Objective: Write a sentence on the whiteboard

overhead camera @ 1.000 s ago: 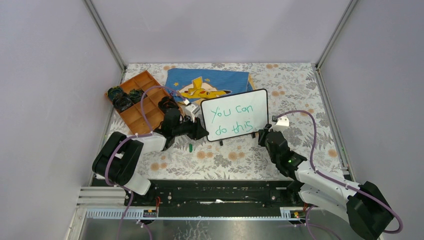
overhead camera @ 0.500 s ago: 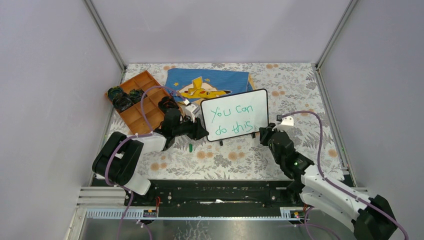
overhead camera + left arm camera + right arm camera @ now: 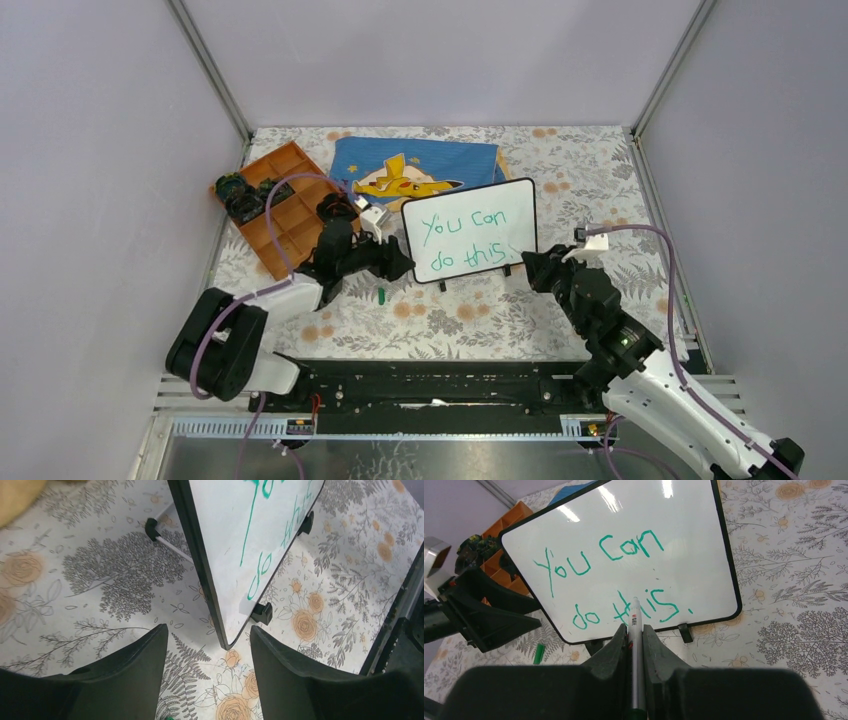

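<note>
Over the floral table [image 3: 620, 170], from above, the whiteboard [image 3: 508, 205] stands propped near the middle. The green sentence [image 3: 455, 228] is on it in two lines, with a blue cloth [image 3: 420, 160] behind and an orange tray [image 3: 285, 210] far left. The left claw [image 3: 398, 264] is at its near-left corner and the right claw [image 3: 528, 262] at its near-right.

From the left wrist, the left claw [image 3: 206, 652] stands wide. The whiteboard [image 3: 225, 540] has its lower corner in the gap, touching neither finger.

From the right wrist, the right claw [image 3: 634, 634] is clamped on a marker [image 3: 636, 617] that points at the sentence [image 3: 624, 550]; contact I cannot tell.

The whiteboard [image 3: 694, 575] looks light, stiff and tippy on its little feet. Its glossy face is slippery and would smear, so I would grip the black frame at a side edge.
</note>
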